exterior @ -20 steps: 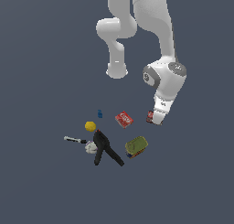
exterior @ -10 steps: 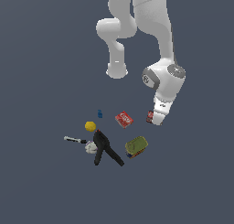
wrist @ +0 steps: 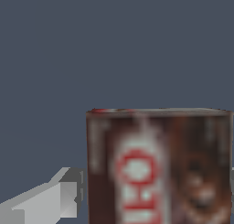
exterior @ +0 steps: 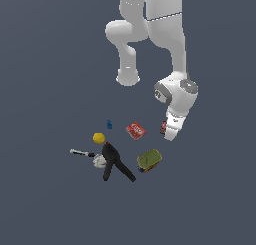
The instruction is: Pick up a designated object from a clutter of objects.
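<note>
Maroon box [wrist: 157, 166], dark brown with red and white print, fills much of the wrist view, and one grey finger [wrist: 48, 202] of the gripper [exterior: 169, 134] sits just beside its edge; only a sliver of the other finger shows at the right edge of the view, so whether the jaws are clamped on it I cannot tell. In the exterior view the same box [exterior: 163, 127] shows only as a dark sliver against the white gripper body, at the low end of the arm. Taking the brighter red box [exterior: 135, 130] as landmark: the maroon box lies near it toward the exterior view's right, the tiny blue piece [exterior: 109, 124] toward the left, the yellow ball [exterior: 99, 138] further left and lower, the green-topped can [exterior: 149, 160] below, and the black clamp-like tool [exterior: 116, 161] and white-and-black tool [exterior: 89, 155] lower left.
</note>
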Robot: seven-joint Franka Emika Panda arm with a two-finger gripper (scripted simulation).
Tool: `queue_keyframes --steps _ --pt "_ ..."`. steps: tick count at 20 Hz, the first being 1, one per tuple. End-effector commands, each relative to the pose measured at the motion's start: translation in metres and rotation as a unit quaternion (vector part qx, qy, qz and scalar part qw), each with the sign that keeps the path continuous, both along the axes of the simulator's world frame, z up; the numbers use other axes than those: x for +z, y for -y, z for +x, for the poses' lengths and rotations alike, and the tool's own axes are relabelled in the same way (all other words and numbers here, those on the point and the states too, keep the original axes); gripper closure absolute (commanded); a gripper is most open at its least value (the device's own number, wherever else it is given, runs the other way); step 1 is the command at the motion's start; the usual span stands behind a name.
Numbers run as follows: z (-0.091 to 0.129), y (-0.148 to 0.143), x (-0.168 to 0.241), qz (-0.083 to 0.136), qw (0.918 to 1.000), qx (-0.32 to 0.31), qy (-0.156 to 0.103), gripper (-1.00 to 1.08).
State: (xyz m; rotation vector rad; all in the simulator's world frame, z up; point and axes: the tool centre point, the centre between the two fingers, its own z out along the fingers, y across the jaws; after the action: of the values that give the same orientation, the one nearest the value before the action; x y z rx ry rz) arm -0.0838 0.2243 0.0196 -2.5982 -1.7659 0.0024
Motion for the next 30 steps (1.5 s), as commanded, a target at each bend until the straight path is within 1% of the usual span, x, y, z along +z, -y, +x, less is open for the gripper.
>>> queue_keyframes --steps 1,2,3,18,24,30 --pt "0.000 0.000 -0.004 0.000 1.0000 0.000 0.001 -0.92" --pt "0.000 0.000 -0.004 0.000 1.0000 0.000 0.001 -0.92" --pt "0.000 0.000 -0.004 0.000 1.0000 0.000 0.001 1.08" --pt "0.000 0.002 0.002 0.000 1.0000 0.000 0.002 1.08" --pt "-0.003 0.008 0.022 0.000 1.0000 0.000 0.002 1.08" --pt "-0.008 0.018 0.055 -0.001 1.0000 0.000 0.002 1.08"
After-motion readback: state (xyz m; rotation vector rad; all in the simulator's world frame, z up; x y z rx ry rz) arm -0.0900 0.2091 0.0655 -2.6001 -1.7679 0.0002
